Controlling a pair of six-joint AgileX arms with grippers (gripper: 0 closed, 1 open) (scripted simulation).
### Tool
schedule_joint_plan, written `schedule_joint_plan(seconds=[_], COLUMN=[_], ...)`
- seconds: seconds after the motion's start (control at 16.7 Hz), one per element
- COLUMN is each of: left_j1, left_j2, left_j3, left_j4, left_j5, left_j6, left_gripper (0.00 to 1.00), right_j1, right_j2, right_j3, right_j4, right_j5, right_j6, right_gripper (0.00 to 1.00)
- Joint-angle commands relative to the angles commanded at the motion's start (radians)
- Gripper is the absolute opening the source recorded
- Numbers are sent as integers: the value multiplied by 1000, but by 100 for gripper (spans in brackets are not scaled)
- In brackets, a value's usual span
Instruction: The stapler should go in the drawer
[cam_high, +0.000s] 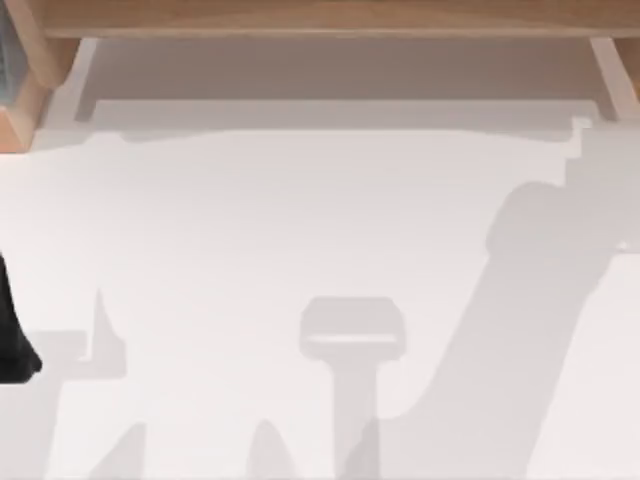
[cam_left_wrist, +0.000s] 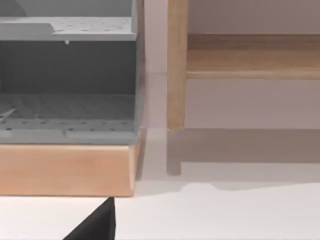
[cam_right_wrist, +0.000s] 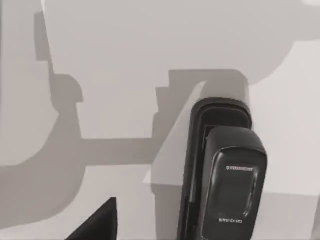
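The stapler (cam_right_wrist: 225, 175), black with a rounded top, lies on the white table (cam_right_wrist: 125, 45) right under the right wrist camera, casting a shadow beside it. A dark corner of the right gripper (cam_right_wrist: 97, 222) sits apart from it, and I cannot tell how wide that gripper is set or whether anything is held. The left gripper (cam_left_wrist: 97, 222) shows the same dark corner in its own wrist view, its state equally unreadable, and it faces the drawer (cam_left_wrist: 65, 167), a wooden-fronted box with a grey perforated inside, next to a wooden post (cam_left_wrist: 176, 65). From above, the left arm (cam_high: 15, 340) is at the table's left edge and the wooden frame (cam_high: 320, 15) runs along the far side. By my judgement the stapler is not yet stowed. The risks: the smooth curved top may slip out of a shallow pinch, a low carry could knock the drawer's front lip or the post, and the left arm near the drawer could crowd the approach
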Motion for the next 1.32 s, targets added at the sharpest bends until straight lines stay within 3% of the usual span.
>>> schedule_joint_plan(seconds=[0.54,1.32], left_j1=[0,0], left_j2=[0,0], left_j3=[0,0], left_j4=[0,0], left_j5=[0,0], left_j6=[0,0], left_gripper=[100,100], right_j1=[-98,-417], right_j2=[-365,-636], right_j3=[-533,-1422], right_j4=[811,2181], right_j5=[-177,-483], right_j6=[-287,-829], right_gripper=[100,100])
